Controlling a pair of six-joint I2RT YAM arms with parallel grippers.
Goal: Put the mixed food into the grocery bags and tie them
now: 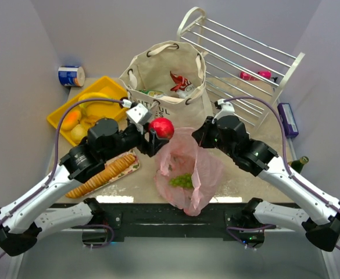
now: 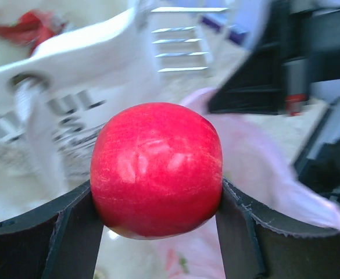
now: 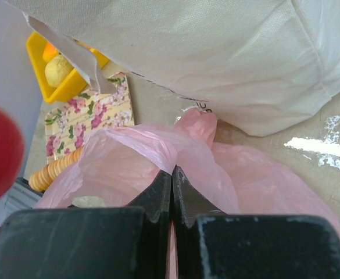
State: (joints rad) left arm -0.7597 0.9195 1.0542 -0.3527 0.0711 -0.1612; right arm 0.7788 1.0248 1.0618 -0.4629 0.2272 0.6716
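1. Red apple: clamped in the left gripper and held off the table. One black finger presses each side, and the jaws stand wide with the fruit filling the gap.
2. Apple location, top view: just in front of the lettered wall of the canvas tote, over the far-left edge of the pink plastic bag. It is in neither bag.
3. Right gripper: jaws pressed flat together on a fold of the pink plastic bag's rim, with film pinched between the fingers. The rim is lifted off the table and the mouth gapes toward the apple.
4. Green grapes: lying inside the pink plastic bag, low down and near the front.
5. Canvas tote: upright at far centre with its mouth open and its front wall touching the pink bag's far side. A red cookie packet is inside, toward the right. Other contents are too hidden to name.
6. Yellow tray: left of the tote, holding yellow and orange fruit. The right wrist view shows a lemon in its corner.
7. Baguette: lying flat on a floral tray at near-left, partly under the left arm.
8. Can: far-left corner, beyond the yellow tray.
9. Wire rack: far-right, tilted, just beside the tote.
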